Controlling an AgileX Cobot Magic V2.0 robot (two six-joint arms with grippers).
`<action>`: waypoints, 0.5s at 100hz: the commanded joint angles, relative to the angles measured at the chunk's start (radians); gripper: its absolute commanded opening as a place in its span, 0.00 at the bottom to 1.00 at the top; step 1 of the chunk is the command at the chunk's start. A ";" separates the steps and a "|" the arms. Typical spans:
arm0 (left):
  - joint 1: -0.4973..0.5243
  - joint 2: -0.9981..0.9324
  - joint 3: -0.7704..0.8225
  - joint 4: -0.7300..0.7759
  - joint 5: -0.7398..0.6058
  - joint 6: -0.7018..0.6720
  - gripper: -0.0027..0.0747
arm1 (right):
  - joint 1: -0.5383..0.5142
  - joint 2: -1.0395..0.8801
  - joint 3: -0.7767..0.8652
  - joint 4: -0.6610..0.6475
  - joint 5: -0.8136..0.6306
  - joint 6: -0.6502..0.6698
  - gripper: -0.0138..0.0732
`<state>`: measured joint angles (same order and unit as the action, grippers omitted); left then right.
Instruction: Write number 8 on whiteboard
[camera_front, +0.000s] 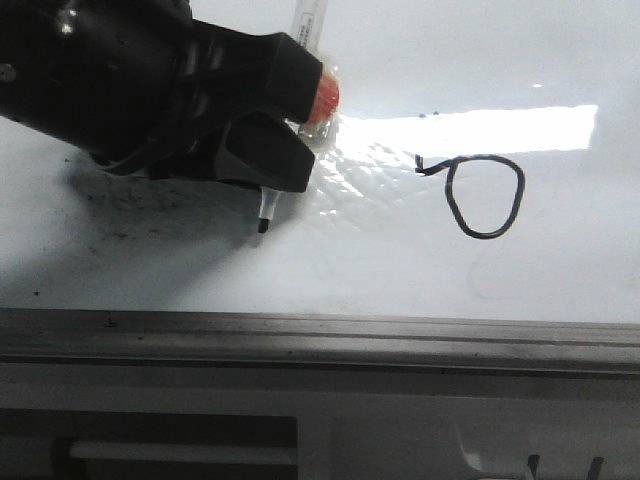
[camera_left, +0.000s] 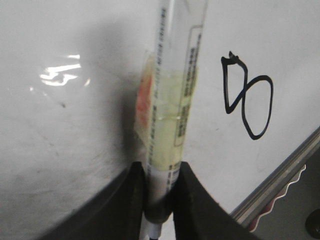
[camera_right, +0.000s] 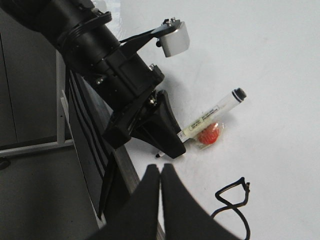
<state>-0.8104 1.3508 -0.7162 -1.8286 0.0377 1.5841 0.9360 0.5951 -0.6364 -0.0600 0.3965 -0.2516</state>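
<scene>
The whiteboard (camera_front: 150, 250) fills the front view, glossy white with grey smears. The number 8 (camera_front: 485, 195) is drawn on it in black: a bold oval loop with a thinner angular loop joined to it, also seen in the wrist views (camera_left: 248, 100) (camera_right: 232, 200). My left gripper (camera_front: 300, 130) (camera_left: 159, 170) is shut on a clear-barrelled marker (camera_left: 175, 100) wrapped in tape with an orange patch (camera_front: 322, 98). The marker's black tip (camera_front: 263, 226) points down at the board, well left of the 8; contact cannot be told. My right gripper (camera_right: 161, 167) is shut and holds nothing, beside the 8.
A grey metal edge rail (camera_front: 320, 335) runs along the board's near side, with a lower dark grey frame below it. The left arm's black body (camera_right: 110, 75) reaches over the board's edge. Small black specks dot the board near the marker.
</scene>
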 joint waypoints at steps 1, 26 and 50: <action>0.020 0.010 -0.013 -0.031 -0.230 -0.010 0.01 | -0.007 -0.002 -0.025 -0.011 -0.083 0.006 0.11; 0.020 0.058 -0.013 -0.033 -0.181 -0.023 0.01 | -0.007 -0.002 -0.025 -0.011 -0.083 0.007 0.11; 0.022 0.079 -0.013 -0.033 -0.210 -0.022 0.01 | -0.007 -0.002 -0.025 -0.011 -0.083 0.007 0.11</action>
<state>-0.8104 1.3883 -0.7291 -1.8286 0.0486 1.5687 0.9360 0.5951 -0.6364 -0.0600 0.3947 -0.2456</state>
